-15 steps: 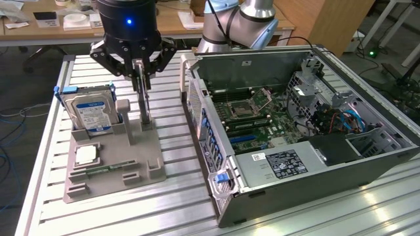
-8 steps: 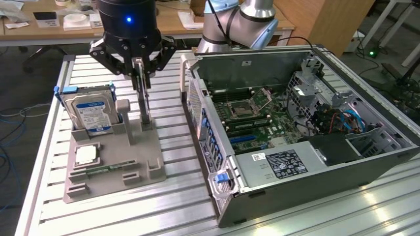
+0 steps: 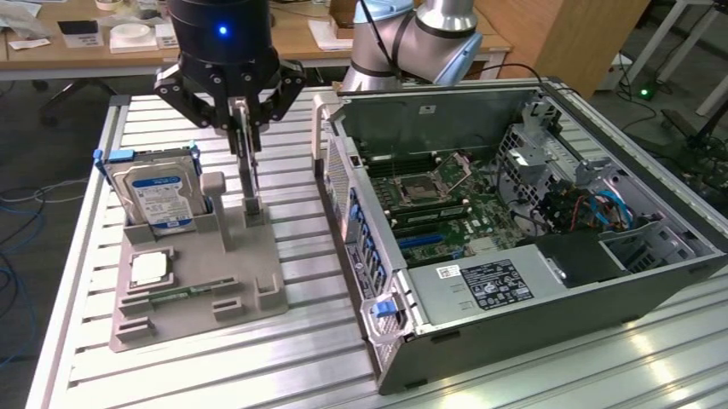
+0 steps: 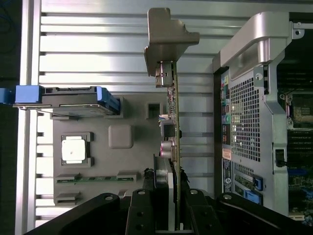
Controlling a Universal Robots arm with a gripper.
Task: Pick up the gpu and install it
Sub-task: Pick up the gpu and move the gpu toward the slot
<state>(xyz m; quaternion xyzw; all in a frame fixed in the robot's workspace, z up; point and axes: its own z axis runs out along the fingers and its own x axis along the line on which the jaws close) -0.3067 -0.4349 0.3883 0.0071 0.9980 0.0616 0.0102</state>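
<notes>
Pickup was in hand: the gripper (image 3: 242, 136), jaws narrow, pinched the upright gpu (image 3: 249, 183) in its grey holder (image 3: 210, 264), likely calling for a straight lift.

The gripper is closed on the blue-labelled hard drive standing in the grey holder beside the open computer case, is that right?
No, not the hard drive. The exterior view shows the gripper closed on the gpu, the thin card standing on edge in the grey holder beside the open computer case. The hard drive stands apart in its own slot.
</notes>
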